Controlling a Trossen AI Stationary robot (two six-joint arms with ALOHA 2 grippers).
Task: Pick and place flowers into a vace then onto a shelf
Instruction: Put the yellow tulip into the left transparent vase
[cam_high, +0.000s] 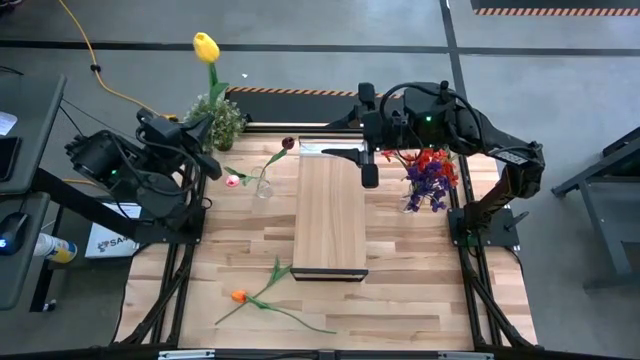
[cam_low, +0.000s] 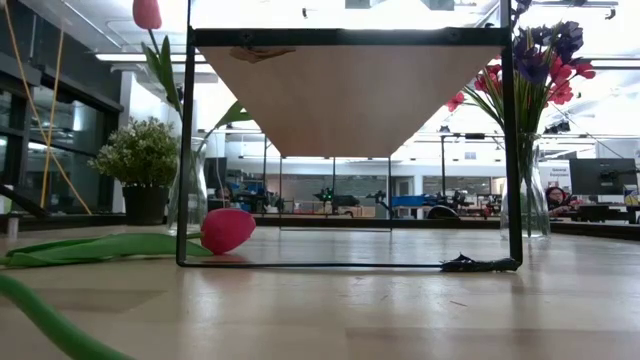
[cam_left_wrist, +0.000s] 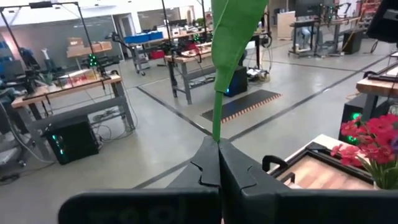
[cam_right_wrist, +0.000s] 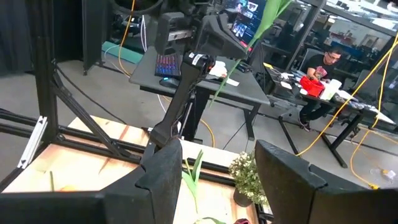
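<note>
1. The left tool, at upper left of the overhead frame, is clamped on the green stem of a yellow flower, whose head stands above the far edge of the table.
2. In the left wrist frame, its two dark fingers meet around the stem, and a broad green leaf rises to the top of the frame.
3. The right tool hangs at upper centre, over the far end of the shelf, its fingers parted at a middling width and holding nothing.
4. The right wrist frame shows those fingers apart, with the left arm and the raised stem beyond them.
5. A small clear vase stands just left of the shelf with a dark maroon flower leaning out of it; a pink flower leans out of it to the left.
6. A bouquet of red and purple flowers stands in a glass vase right of the shelf.
7. An orange flower lies at lower left of the table, its stems spread toward the shelf's dark front edge.
8. A bushy potted plant sits at the table's far left corner.
9. A person sits at a desk in the room beyond, at upper right of the right wrist frame.
</note>
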